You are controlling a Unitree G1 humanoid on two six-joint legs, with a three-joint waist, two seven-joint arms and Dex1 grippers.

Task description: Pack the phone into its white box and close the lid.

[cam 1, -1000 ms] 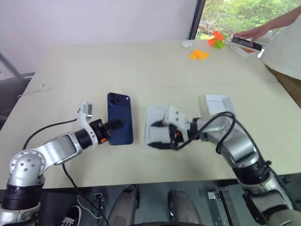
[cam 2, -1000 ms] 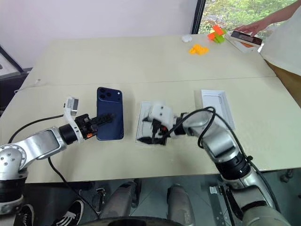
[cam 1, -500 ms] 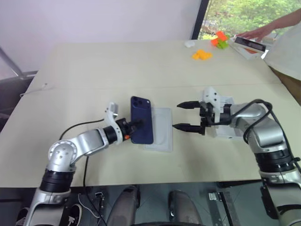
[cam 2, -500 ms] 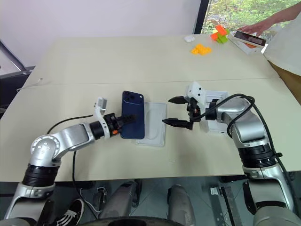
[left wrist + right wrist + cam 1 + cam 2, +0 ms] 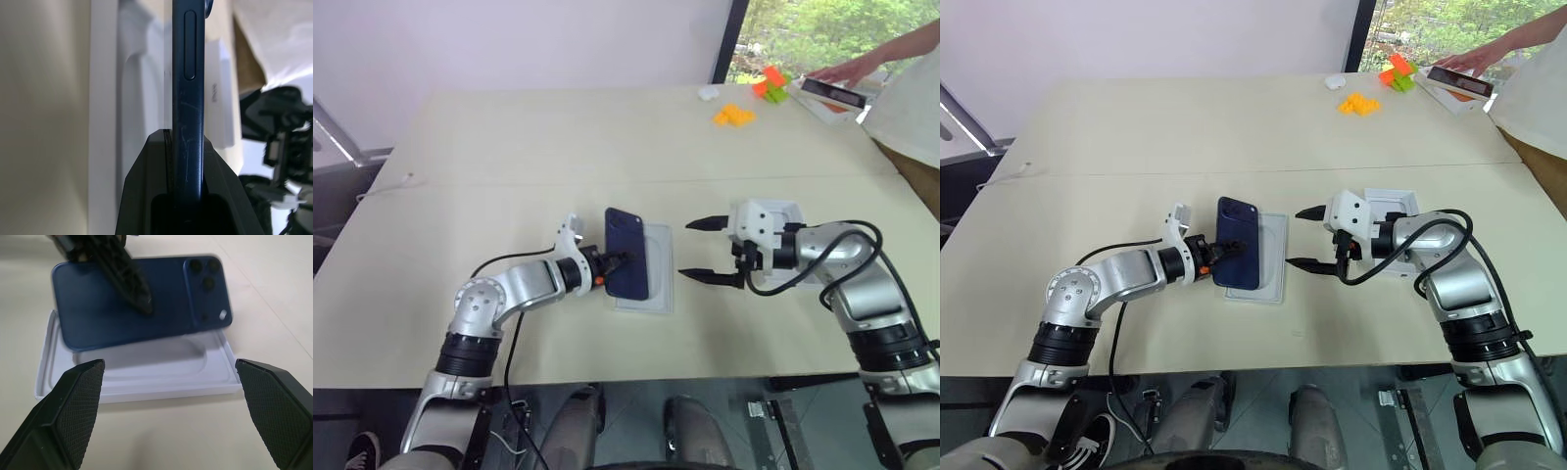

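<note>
The phone (image 5: pixel 626 253), dark navy with its camera cluster at the far end, hangs tilted over the left side of the white box (image 5: pixel 658 274), a shallow tray lying at mid-table. My left gripper (image 5: pixel 610 262) is shut on the phone's left long edge; the left wrist view shows the phone (image 5: pixel 188 93) edge-on between its fingers (image 5: pixel 146 171). My right gripper (image 5: pixel 688 249) stands open just right of the tray, nothing between its fingers (image 5: pixel 73 416). The lid (image 5: pixel 781 211) lies behind the right gripper, inside facing up.
Orange blocks (image 5: pixel 732 115) and an orange-green toy (image 5: pixel 770 81) lie at the table's far right. There a person's hand (image 5: pixel 847 70) rests on another phone and box (image 5: pixel 830 91). A black cable (image 5: pixel 509 333) trails from my left arm.
My left gripper carried the phone to the right, from beside the tray to over its left side. My right gripper drew back rightward off the tray and opened wider.
</note>
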